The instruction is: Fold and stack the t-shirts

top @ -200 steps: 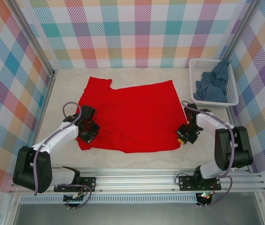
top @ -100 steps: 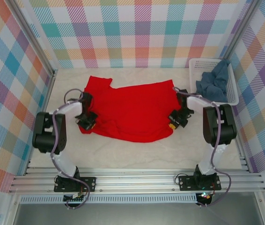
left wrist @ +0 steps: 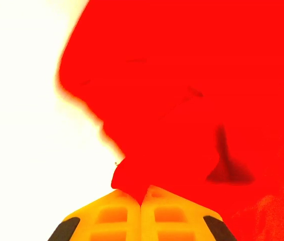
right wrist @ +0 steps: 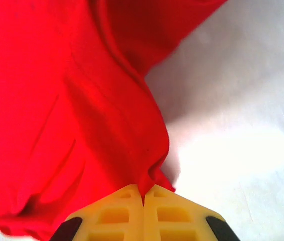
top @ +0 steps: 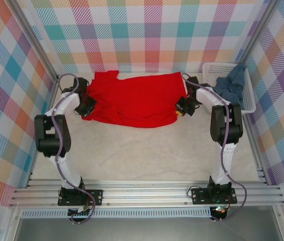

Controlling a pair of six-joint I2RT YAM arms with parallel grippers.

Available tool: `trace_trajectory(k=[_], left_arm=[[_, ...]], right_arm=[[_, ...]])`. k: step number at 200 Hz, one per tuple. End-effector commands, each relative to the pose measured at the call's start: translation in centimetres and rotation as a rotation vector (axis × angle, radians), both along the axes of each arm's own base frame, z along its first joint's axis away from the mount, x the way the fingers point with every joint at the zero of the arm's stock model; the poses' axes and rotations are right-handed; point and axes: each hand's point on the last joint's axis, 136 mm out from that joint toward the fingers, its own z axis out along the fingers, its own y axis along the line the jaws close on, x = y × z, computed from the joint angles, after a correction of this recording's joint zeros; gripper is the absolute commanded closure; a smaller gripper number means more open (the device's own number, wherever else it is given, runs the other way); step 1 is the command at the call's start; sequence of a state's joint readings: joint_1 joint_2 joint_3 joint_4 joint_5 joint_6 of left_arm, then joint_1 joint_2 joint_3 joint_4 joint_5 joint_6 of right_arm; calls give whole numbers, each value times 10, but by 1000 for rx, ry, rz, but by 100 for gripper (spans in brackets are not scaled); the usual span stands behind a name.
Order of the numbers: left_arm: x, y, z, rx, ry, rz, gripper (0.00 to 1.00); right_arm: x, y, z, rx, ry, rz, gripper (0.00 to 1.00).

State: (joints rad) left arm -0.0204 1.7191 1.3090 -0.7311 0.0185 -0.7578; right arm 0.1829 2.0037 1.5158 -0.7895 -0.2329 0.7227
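Pulled back since before, the red shirt (top: 132,100) now lies folded at the far side of the desk (top: 147,150). The left gripper (top: 85,107) and right gripper (top: 180,110) jaws each pinch one side edge. The blue shirt (top: 231,86) lies in the basket (top: 217,66).

Pastel plaid walls (top: 152,35), pale marbled tabletop (top: 142,155)

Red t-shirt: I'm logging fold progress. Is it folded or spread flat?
Partly folded: the red t-shirt lies bunched in a band, its edges pinched by the left gripper and right gripper.
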Motion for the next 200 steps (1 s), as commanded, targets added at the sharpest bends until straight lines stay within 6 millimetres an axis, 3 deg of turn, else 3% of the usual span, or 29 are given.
trace_trajectory(k=[1, 30, 65, 93, 121, 146, 160, 186, 200], left_arm=[[-89, -19, -17, -34, 162, -17, 100], [-165, -30, -24, -80, 205, 32, 100], [-224, -55, -46, -211, 251, 96, 100], [-240, -76, -53, -284, 251, 98, 100], [-246, -90, -53, -233, 295, -5, 100], [-253, -86, -61, -161, 345, -55, 100], [-250, -89, -60, -133, 324, -110, 100], [-269, -77, -61, 17, 433, -240, 100], [-267, -79, -56, 29, 421, -297, 97]], right_arm=[[-55, -2, 9, 40, 76, 37, 100], [-112, -19, 2, -17, 137, 50, 100], [-145, -40, -16, -117, 178, 95, 100], [-147, -58, -25, -217, 187, 134, 100], [-143, -75, -29, -275, 198, 136, 100], [-141, -85, -29, -274, 198, 115, 100], [-140, -88, -27, -271, 194, 107, 100], [-139, -95, -31, -275, 204, 100, 100], [-141, -96, -36, -274, 217, 102, 100]])
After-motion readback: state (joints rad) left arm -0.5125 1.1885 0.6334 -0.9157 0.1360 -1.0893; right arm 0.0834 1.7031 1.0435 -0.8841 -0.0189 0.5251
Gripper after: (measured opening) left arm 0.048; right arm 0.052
